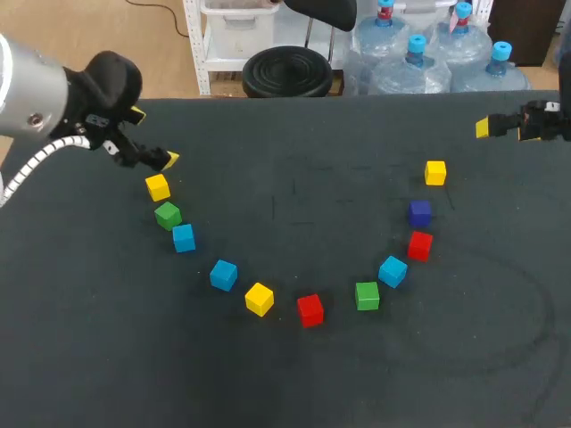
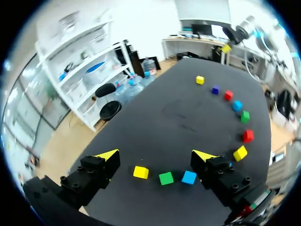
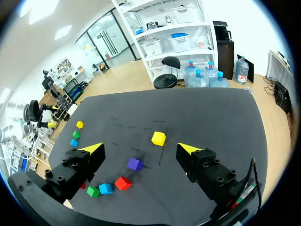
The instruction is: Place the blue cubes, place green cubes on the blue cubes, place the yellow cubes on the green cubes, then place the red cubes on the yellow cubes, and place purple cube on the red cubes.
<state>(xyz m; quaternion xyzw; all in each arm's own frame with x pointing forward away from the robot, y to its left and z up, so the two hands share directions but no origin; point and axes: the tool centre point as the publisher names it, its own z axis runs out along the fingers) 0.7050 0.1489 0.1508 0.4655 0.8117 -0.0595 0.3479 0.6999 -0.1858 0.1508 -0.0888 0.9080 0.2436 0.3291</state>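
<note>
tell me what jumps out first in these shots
A curved line of small coloured cubes, none stacked, runs across the dark table from the left-end yellow cube to the right-end yellow cube, with the lone purple cube near the right end. The left gripper hangs by the line's left end, fingers open, and the right gripper, also open, is near the table's far right edge.

An arc of cubes [image 1: 310,309] rings the table's [image 1: 294,160] bare middle.
</note>
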